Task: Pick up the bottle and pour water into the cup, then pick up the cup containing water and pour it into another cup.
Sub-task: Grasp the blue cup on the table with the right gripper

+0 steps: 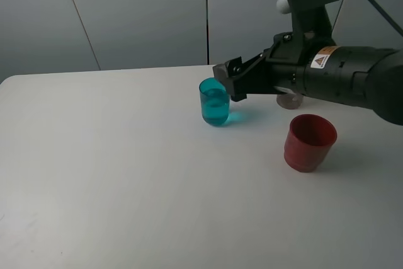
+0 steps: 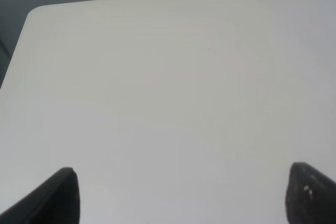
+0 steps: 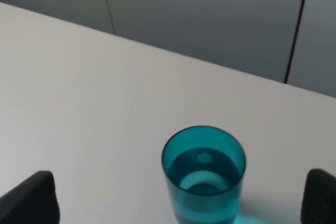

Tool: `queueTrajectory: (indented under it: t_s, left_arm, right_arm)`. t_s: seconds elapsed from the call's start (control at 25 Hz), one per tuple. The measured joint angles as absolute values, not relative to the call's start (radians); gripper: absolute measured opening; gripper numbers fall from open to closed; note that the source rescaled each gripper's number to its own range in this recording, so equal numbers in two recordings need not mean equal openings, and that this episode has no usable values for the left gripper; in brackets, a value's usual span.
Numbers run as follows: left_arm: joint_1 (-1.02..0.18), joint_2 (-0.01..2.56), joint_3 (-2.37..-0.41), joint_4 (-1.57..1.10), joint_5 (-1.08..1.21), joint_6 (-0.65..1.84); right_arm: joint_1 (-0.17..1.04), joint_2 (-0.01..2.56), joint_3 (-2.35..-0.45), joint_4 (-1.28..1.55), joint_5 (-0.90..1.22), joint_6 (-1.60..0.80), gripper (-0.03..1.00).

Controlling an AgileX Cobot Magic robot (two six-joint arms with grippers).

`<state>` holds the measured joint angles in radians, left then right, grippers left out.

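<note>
The teal cup (image 1: 215, 102) stands upright on the white table with water in it. It also shows in the right wrist view (image 3: 203, 174). My right gripper (image 1: 228, 83) is open in front of and above the cup, a little to the right, not touching it; in the right wrist view (image 3: 176, 198) its fingertips (image 3: 31, 198) stand wide on either side of the cup. The red cup (image 1: 308, 142) stands upright to the right front. The bottle (image 1: 289, 101) is mostly hidden behind the right arm; only its base shows. My left gripper (image 2: 184, 198) is open and empty over bare table.
The white table (image 1: 113, 174) stretches wide to the left and front. A grey panelled wall (image 1: 138, 11) stands behind its far edge. The right arm's thick black body (image 1: 340, 77) hangs over the back right of the table.
</note>
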<state>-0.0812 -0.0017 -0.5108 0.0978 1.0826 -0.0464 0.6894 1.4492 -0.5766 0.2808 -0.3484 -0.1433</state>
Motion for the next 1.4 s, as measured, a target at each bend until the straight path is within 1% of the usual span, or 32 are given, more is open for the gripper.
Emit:
queueTrajectory:
  t_s: [0.12, 0.2, 0.36, 0.44, 0.64, 0.84, 1.04, 1.4]
  left_arm:
    - [-0.081, -0.002, -0.511, 0.098, 1.083, -0.046]
    - [-0.081, -0.002, -0.511, 0.098, 1.083, -0.046]
    - [-0.081, -0.002, -0.511, 0.098, 1.083, -0.046]
    - [-0.081, -0.002, -0.511, 0.098, 1.083, -0.046]
    - [-0.081, -0.002, -0.511, 0.098, 1.083, -0.042]
    - [-0.081, -0.002, -0.511, 0.098, 1.083, -0.042]
    - [-0.081, -0.002, -0.511, 0.098, 1.083, -0.042]
    - [-0.081, -0.002, -0.511, 0.098, 1.083, -0.042]
  right_arm:
    - [0.760, 1.544, -0.573, 0.333, -0.437, -0.141, 0.99]
    - [0.812, 1.600, -0.571, 0.365, -0.519, -0.141, 0.99]
    - [0.881, 1.731, -0.569, 0.443, -0.702, -0.139, 0.99]
    - [0.891, 1.787, -0.569, 0.464, -0.745, -0.139, 0.99]
    - [0.895, 1.880, -0.573, 0.490, -0.775, -0.145, 0.99]
    - [0.893, 1.906, -0.589, 0.552, -0.837, -0.165, 0.99]
    - [0.847, 1.906, -0.620, 0.564, -0.803, -0.123, 0.99]
    - [0.778, 1.914, -0.706, 0.547, -0.646, -0.117, 0.99]
